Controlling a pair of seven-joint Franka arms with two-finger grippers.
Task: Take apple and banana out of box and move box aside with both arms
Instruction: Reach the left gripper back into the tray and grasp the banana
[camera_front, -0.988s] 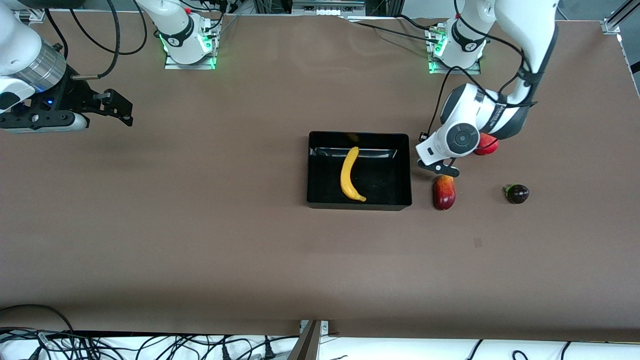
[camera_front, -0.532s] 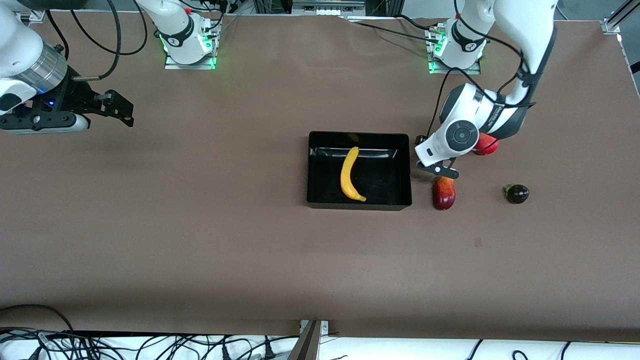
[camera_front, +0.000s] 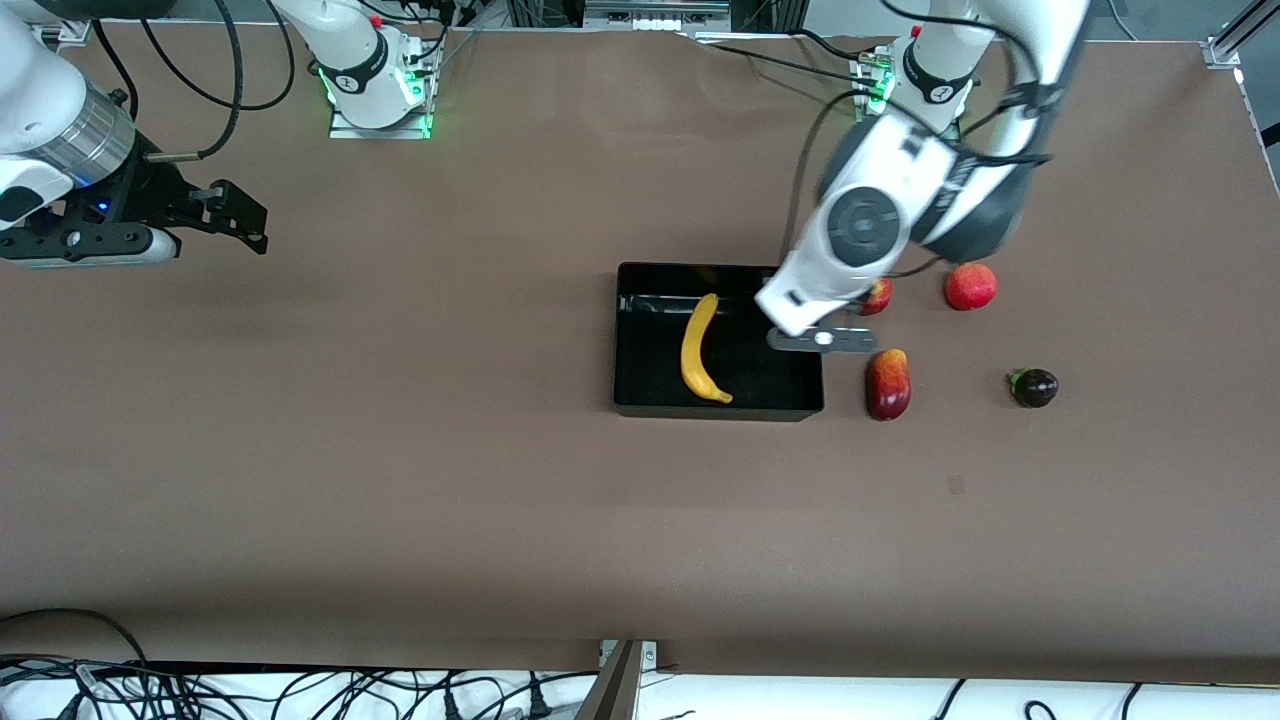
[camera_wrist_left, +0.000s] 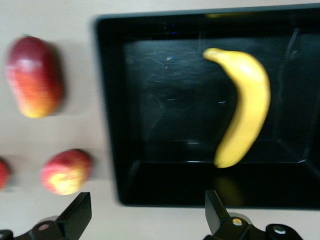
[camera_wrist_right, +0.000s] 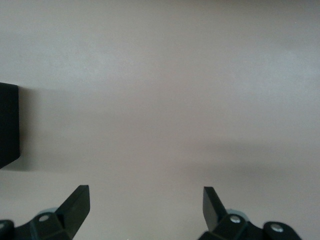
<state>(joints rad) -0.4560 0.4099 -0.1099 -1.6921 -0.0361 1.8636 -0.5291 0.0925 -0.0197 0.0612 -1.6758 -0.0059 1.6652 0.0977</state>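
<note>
Brown tabletop (camera_front: 400, 480) with the black box (camera_front: 640, 340) sitting mid-table, and it looks like the job's roughly a third done: the apple (camera_front: 879, 296) is already out, on the table just beside the box toward the left arm's end, while the banana (camera_front: 697, 348) lies in the box and the box hasn't been shifted aside yet. Left gripper (camera_wrist_left: 145, 220) hangs over the box's edge on the apple side, jaws wide and empty, probably lining up for the banana. Right gripper (camera_wrist_right: 145, 210) waits wide open and empty over bare table at the right arm's end.
</note>
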